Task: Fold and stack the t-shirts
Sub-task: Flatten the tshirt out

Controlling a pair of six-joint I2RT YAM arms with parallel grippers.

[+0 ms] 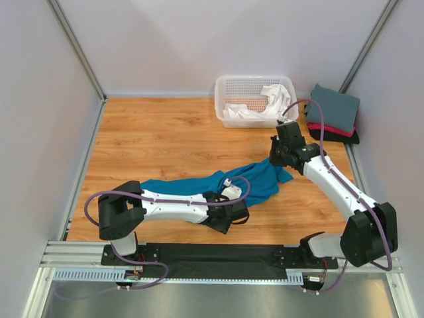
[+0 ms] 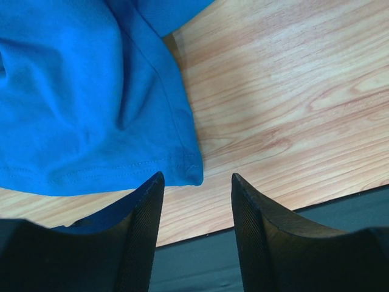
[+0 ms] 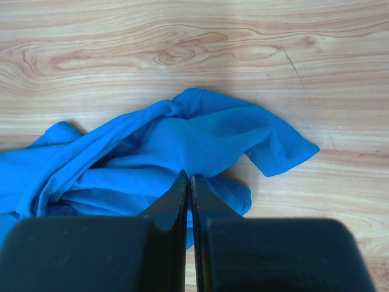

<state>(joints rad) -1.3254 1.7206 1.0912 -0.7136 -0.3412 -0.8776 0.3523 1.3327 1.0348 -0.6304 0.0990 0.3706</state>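
The teal-blue t-shirt [image 1: 258, 180] lies crumpled and stretched out across the middle of the wooden table. My right gripper [image 1: 281, 158] is shut on a bunched fold at the shirt's right end; the right wrist view shows the shirt [image 3: 182, 131] pinched by that gripper [image 3: 189, 180]. My left gripper [image 1: 233, 213] is open near the shirt's near edge. In the left wrist view a hem corner of the shirt [image 2: 79, 91] lies just ahead of the open gripper [image 2: 197, 180]. Slate-grey [image 1: 335, 106], red-pink [image 1: 329, 128] and black [image 1: 346, 138] shirts lie folded and stacked at the back right.
A white lattice basket [image 1: 228, 85] at the back holds a crumpled white shirt [image 1: 271, 101]. A black mat [image 2: 255, 243] runs along the table's near edge. Grey walls close in the left, back and right sides.
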